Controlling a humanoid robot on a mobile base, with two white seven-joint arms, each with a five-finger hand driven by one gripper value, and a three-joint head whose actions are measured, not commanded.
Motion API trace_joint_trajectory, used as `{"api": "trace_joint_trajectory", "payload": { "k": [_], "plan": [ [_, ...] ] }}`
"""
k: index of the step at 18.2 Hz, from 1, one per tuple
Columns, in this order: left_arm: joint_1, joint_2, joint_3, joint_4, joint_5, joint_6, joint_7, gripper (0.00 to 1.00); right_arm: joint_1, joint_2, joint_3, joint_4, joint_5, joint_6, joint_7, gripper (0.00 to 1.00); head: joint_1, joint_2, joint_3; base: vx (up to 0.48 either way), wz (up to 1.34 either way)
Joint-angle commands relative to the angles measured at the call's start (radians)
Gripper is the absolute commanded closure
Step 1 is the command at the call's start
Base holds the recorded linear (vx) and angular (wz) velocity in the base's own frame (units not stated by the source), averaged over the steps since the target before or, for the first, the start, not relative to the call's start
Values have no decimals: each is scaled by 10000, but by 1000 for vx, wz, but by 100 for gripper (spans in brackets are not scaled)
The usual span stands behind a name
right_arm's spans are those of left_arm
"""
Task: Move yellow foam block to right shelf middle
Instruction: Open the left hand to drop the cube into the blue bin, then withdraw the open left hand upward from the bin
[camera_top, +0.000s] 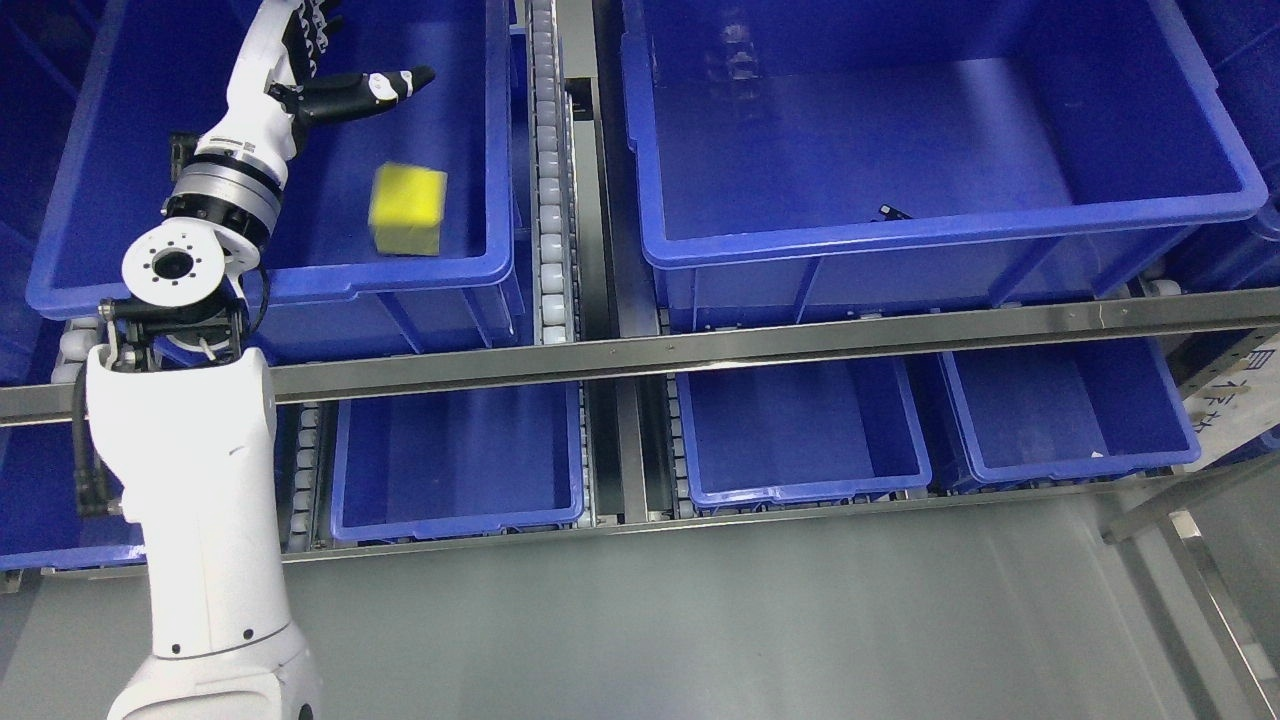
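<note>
The yellow foam block (407, 209) shows slightly blurred inside the upper left blue bin (470, 268), near its front wall. My left hand (335, 70) is above and to the left of the block, inside the same bin, its fingers spread and holding nothing. A gap separates the hand from the block. The thumb (385, 86) points right. My left arm rises from the lower left. The large blue bin (900, 230) on the right shelf's middle level sits to the right. My right arm does not show.
A roller track (548, 170) and a metal upright separate the two upper bins. A steel rail (700, 350) crosses in front. Below it stand three smaller blue bins (455, 460). A small dark item (893, 213) lies at the right bin's front wall.
</note>
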Motion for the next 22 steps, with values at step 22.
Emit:
{"api": "trace_joint_trajectory", "payload": {
  "k": [22],
  "plan": [
    [2382, -69, 261, -1858, 1841, -3074, 975, 0, -31, -175, 0, -175, 0, 25, 7, 0, 0, 0, 0, 0, 0]
  ]
}}
